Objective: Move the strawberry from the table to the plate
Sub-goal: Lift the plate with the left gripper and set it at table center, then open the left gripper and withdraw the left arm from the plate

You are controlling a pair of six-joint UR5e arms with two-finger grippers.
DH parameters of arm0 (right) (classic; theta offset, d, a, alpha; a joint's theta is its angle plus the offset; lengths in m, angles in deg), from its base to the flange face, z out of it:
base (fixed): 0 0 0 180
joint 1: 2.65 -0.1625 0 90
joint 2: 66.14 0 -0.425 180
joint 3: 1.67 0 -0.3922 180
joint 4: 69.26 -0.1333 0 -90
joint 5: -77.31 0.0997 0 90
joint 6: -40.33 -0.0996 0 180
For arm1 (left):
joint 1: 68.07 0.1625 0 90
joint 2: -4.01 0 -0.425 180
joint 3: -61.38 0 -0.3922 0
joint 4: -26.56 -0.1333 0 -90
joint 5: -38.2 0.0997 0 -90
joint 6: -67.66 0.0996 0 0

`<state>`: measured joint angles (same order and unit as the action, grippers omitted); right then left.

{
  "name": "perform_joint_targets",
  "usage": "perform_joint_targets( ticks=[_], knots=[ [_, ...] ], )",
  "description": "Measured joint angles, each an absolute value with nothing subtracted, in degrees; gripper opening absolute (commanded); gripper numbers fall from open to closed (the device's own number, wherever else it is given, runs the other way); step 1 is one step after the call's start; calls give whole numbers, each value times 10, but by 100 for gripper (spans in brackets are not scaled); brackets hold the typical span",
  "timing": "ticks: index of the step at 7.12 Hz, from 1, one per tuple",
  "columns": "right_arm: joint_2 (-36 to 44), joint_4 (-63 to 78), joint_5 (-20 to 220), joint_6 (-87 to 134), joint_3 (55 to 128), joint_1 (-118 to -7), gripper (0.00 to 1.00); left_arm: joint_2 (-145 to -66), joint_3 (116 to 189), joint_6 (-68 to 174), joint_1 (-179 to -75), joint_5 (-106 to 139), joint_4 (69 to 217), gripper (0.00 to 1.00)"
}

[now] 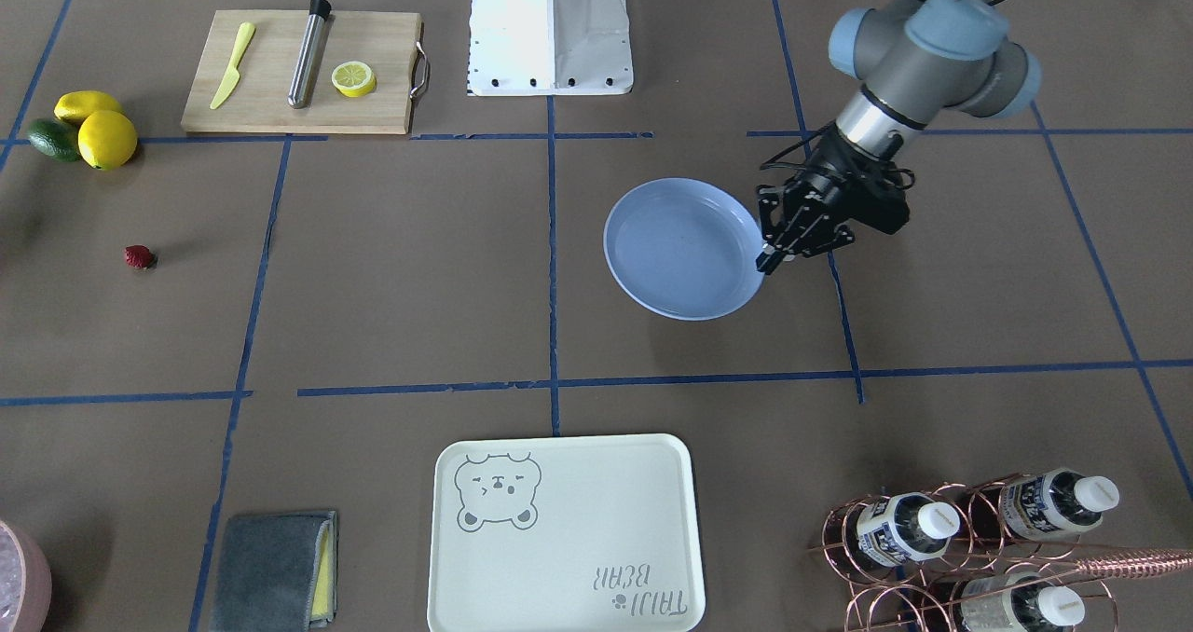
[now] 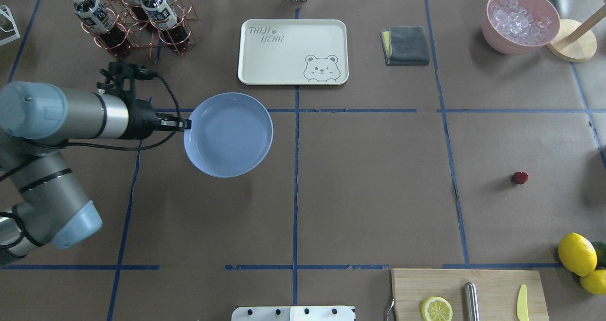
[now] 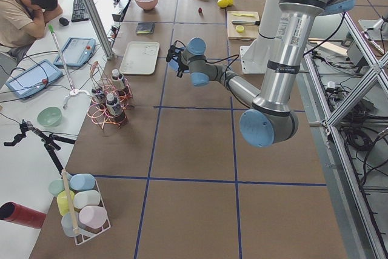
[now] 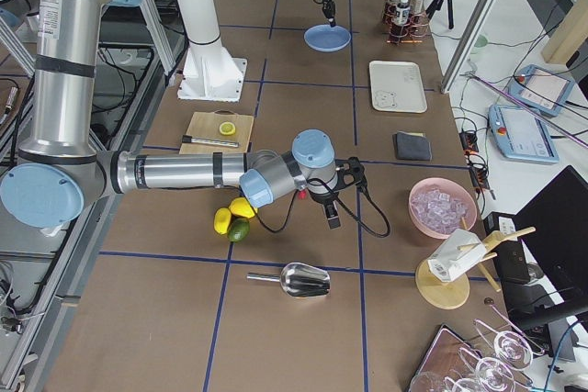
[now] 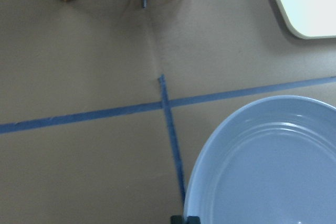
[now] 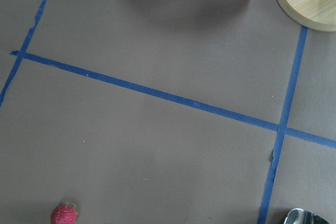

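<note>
My left pincer [image 1: 770,257] seems clenched on the round light-blue plastic plate [image 1: 671,250]; the tiny dark-red strawberry [image 1: 140,257] lies unpicked; right pincer [image 4: 332,220]: empty, but whether open or closed I cannot tell.

Cream rectangular bear-print tray [image 2: 293,51], taken as landmark. Just beside it: folded grey cloth [image 2: 407,45]; beyond that, pink bowl of ice cubes [image 2: 521,20]. On the tray's opposite side: copper wire rack [image 2: 134,22] holding bottles [image 2: 158,9]. Well apart from the tray: wooden cutting board [image 2: 492,283] bearing a yellow lemon half [image 2: 436,308].

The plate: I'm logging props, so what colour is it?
Light blue, plain and glossy; the plate shows best in the overhead exterior view.
</note>
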<state>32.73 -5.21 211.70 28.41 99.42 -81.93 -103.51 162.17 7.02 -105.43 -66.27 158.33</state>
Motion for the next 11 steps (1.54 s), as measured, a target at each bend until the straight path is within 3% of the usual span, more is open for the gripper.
perform_joint_targets(
  ticks=[2,4,5,6,9,11],
  knots=[
    [327,-52,2117,283,991,-819,100,-1120,1558,41,-967,-584,1552,0],
    [327,-52,2117,283,990,-819,100,-1142,1529,37,-938,-557,1549,0],
    [327,-52,2117,283,990,-819,100,-1144,1526,38,-934,-555,1549,38],
    [327,-52,2117,283,990,-819,100,-1145,1526,39,-933,-555,1549,99],
    [326,-52,2118,283,990,-819,100,-1137,1555,55,-946,-568,1538,100],
    [319,-57,2119,282,995,-819,100,-1107,1649,172,-1036,-657,1429,100]
  ],
)
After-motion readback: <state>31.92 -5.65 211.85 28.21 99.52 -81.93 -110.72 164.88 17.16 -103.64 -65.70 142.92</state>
